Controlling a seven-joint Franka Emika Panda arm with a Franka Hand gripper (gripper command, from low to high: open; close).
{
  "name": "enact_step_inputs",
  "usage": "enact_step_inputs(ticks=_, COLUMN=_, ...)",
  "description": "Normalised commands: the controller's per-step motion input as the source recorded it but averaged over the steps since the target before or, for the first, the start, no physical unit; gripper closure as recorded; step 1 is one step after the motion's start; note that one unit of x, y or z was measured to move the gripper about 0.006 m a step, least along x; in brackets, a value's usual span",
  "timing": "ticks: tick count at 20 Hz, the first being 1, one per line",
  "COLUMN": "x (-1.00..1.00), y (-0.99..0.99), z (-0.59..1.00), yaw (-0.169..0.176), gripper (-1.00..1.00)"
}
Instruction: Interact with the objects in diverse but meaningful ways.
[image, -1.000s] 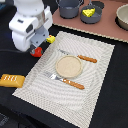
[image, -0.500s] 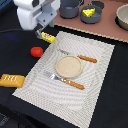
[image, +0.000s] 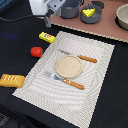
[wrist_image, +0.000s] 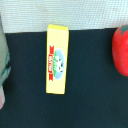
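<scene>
Hovering above the yellow red-marked packet (image: 47, 36) in the exterior view, the arm's claw (image: 48, 20) seems between handlings; it is open, and a next pick calls for descending squarely. In the wrist view, the packet (wrist_image: 56, 59) lies flat on the dark worktop (wrist_image: 90, 100), just beside the woven placemat (wrist_image: 60, 12), the red tomato (wrist_image: 121, 51) nearby.

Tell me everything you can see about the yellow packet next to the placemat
The yellow packet is a small flat rectangular box, like a toy butter or cheese pack. In the wrist view its top face carries a red banner and a pale blue oval with a black-and-white cow-like picture. It lies flat on the dark table, just off the corner of the striped placemat, with the red tomato nearby but apart. Nothing grips it; whether one end touches the mat's edge is unclear.
</scene>
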Motion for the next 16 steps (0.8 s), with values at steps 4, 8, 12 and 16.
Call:
enact_step_inputs(ticks=4, x=0.23, y=0.71, z=0.34, yaw=-0.002, gripper=-1.00)
enact_step_inputs(ticks=8, x=0.24, y=0.70, z=0.32, yaw=0.000, gripper=-1.00)
enact_step_inputs(ticks=12, x=0.22, y=0.65, z=0.28, yaw=-0.006, gripper=-1.00)
enact_step_inputs(ticks=16, x=0.20, y=0.50, z=0.19, yaw=-0.021, gripper=-1.00)
